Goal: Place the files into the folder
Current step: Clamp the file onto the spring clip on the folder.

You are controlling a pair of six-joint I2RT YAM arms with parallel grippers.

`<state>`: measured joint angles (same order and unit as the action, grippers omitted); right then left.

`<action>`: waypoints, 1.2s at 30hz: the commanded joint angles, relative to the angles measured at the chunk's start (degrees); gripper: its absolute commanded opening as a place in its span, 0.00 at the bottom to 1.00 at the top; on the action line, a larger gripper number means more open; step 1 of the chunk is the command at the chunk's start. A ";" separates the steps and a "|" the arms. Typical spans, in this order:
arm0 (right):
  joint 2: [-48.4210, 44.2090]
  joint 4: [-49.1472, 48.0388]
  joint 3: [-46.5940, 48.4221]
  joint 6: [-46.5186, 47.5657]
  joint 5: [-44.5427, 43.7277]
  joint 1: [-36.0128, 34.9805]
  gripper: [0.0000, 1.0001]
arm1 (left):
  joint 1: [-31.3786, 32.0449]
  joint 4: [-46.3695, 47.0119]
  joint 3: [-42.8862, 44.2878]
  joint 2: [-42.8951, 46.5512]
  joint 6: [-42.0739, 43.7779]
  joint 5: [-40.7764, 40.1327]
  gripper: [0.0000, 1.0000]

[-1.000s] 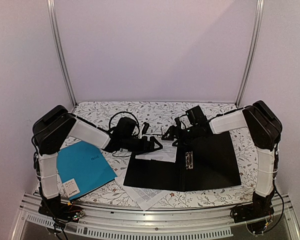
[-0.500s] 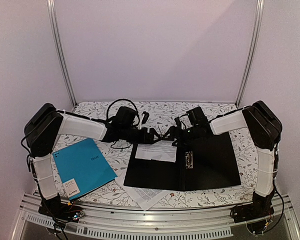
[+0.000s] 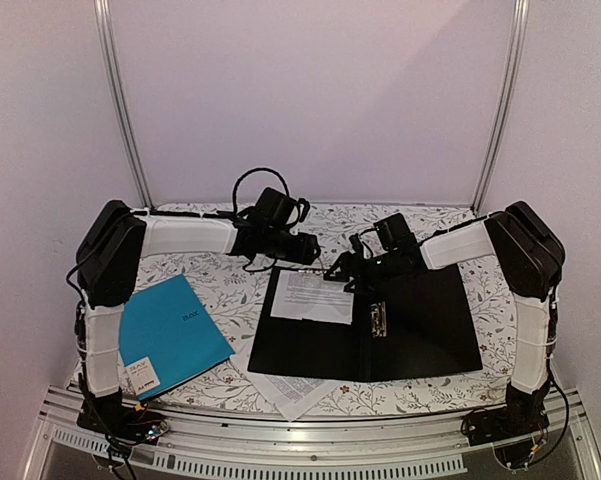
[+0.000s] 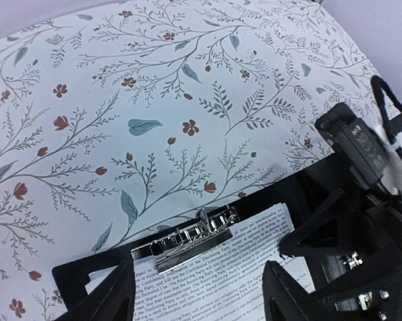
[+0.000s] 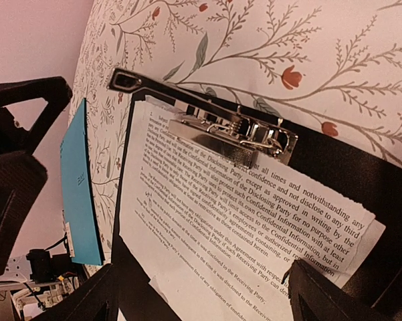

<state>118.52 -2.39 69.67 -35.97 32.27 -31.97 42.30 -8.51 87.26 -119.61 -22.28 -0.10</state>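
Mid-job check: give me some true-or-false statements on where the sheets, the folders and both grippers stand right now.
1. A printed sheet lies on the open black folder. True.
2. The teal folder lies to the right of the black folder. False: it lies to its left.
3. A second sheet pokes out from under the black folder's near edge. True.
4. The left gripper holds a sheet. False: its jaws are apart with nothing between them.
5. The sheet's edge sits at the clip. True.
6. The right gripper is shut. False: its jaws stand wide apart.
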 commanded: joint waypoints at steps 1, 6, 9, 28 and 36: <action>3.72 4.54 -1.38 0.63 -2.15 0.33 0.88 | -0.12 -6.91 5.96 -5.53 3.34 -2.54 0.63; 4.40 4.33 -1.45 0.42 -1.62 0.31 0.87 | -0.03 -8.47 10.90 -9.19 3.90 -2.16 0.61; 4.70 4.15 -1.19 0.37 -1.43 0.32 0.87 | -0.03 -9.54 13.60 -11.03 3.98 -1.38 0.60; 5.16 3.81 -1.60 0.74 -1.20 0.33 0.87 | 0.32 -12.63 18.34 -12.30 3.19 -3.61 0.60; 4.88 3.80 -1.64 1.07 -1.25 0.33 0.87 | 0.32 -13.47 19.08 -12.58 3.55 -4.99 0.59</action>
<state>119.87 -4.05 70.52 -35.44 33.80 -31.79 42.33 -20.71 104.92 -131.59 -19.25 -3.97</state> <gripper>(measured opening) 0.868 0.587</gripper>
